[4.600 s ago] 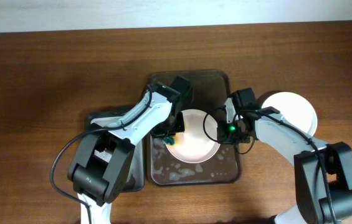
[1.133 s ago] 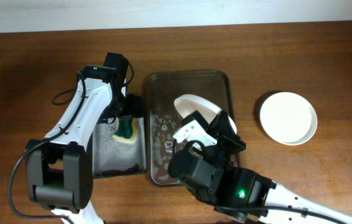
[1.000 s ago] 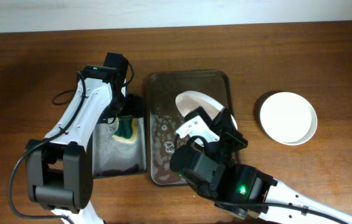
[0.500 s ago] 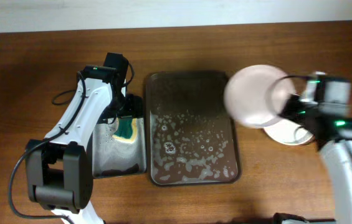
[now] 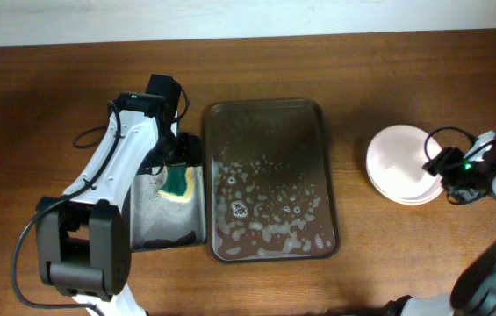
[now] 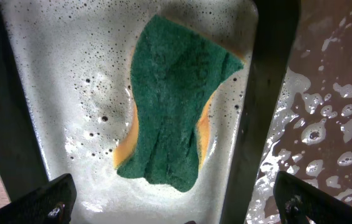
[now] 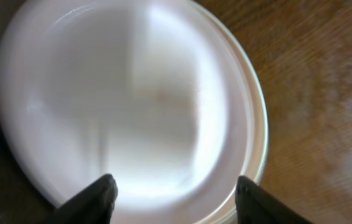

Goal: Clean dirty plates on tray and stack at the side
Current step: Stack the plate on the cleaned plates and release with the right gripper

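Spread wide, my right end effector [image 7: 174,184] hangs over plates [image 5: 404,163] stacked on the bench [image 5: 46,88], kept clear of the soapy tray [image 5: 265,123].

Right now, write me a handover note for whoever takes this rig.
Left gripper: open, over the sponge in the small black tray.
Right gripper: open, over the plate stack beside the brown tray; pinkish plate on top.
Done: no plate on the brown tray, only suds.
Left: check the stack count (lower plates mostly hidden), then probably pull both arms back.
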Robot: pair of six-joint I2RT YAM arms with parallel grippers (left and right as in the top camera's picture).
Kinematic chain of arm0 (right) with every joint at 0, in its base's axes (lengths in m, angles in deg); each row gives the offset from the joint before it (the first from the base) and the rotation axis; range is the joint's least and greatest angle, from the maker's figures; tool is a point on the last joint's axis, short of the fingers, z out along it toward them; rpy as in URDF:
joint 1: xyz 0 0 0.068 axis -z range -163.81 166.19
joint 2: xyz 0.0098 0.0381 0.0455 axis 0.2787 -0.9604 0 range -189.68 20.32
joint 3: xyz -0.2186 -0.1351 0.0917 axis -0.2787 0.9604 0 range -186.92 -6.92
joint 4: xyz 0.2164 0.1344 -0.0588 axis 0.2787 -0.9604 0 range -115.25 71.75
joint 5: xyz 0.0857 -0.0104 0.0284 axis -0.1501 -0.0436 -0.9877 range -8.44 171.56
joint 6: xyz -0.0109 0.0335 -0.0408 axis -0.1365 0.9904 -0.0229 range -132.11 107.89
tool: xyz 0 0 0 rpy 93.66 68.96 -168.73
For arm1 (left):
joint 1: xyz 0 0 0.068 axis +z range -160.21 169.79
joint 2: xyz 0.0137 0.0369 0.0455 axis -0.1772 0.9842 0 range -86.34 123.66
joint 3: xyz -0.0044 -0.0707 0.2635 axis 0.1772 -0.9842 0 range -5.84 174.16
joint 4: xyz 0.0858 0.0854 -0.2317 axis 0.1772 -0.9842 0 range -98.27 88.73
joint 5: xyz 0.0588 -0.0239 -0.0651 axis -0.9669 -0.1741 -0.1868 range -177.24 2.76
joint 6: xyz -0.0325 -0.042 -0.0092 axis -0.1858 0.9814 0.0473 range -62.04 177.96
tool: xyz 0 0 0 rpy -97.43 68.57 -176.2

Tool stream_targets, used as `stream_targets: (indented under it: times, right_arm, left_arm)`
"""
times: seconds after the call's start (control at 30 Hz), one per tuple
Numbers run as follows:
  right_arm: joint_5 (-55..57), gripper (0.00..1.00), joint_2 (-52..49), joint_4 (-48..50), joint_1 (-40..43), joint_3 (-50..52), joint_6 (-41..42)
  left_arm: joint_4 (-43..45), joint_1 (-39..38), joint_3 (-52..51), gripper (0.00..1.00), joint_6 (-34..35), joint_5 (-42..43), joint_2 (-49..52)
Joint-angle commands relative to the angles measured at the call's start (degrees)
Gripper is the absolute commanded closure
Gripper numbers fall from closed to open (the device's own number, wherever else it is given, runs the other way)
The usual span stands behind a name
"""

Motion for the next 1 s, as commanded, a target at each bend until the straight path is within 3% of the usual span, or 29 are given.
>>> stream_targets:
  times: [0.0,0.13,0.2,0.23,0.3,0.33,0.5,0.7,0.8,0.87,0.97]
  right_arm:
    - [-2.89,0.36,16.04,-2.64,-1.86,-4.02,-0.44]
    - [-8.26,0.36,37.31,-6.32,-15.26,-4.02,-3.37]
    - [-8.13,0.36,46.71,-6.78,-26.01,-4.02,-7.19]
    - [-7.96,0.31,50.71,-6.58,-30.10,-4.02,-7.19]
    - [-7.98,0.01,55.71,-7.13,-34.51,-4.02,-7.15]
    - [-8.00,0.01,57.61,-7.89,-35.85,-4.00,-7.13]
    - [-5.86,0.01,59.78,-18.27,-36.70,-4.00,-7.15]
    - [8.13,0.01,59.78,-17.86,-37.99,-4.00,-8.96]
    - [9.40,0.01,60.78,-11.28,-37.99,-1.49,-20.17]
    - [11.19,0.01,64.19,-5.33,-37.99,4.76,-20.46]
    - [11.82,0.01,75.28,7.32,-37.99,22.01,-20.46]
  left_arm:
    - [-0.02,0.15,-0.44,0.00,-0.26,0.24,-0.15]
    - [-0.02,0.15,-0.44,0.01,-0.26,0.24,-0.15]
    - [-0.02,0.15,-0.44,0.01,-0.26,0.24,-0.15]
    - [-0.02,0.15,-0.44,0.00,-0.28,0.24,-0.15]
    - [-0.02,0.15,-0.44,0.01,-0.28,0.24,-0.15]
    - [-0.02,0.15,-0.44,0.00,-0.26,0.24,-0.15]
    - [-0.02,0.15,-0.44,0.01,-0.26,0.24,-0.15]
    - [-0.02,0.15,-0.44,0.01,-0.26,0.24,-0.15]
    - [-0.02,0.15,-0.44,0.01,-0.26,0.22,-0.15]
    - [-0.02,0.15,-0.44,0.01,-0.28,0.22,-0.15]
    - [-0.02,0.15,-0.44,0.00,-0.28,0.24,-0.15]
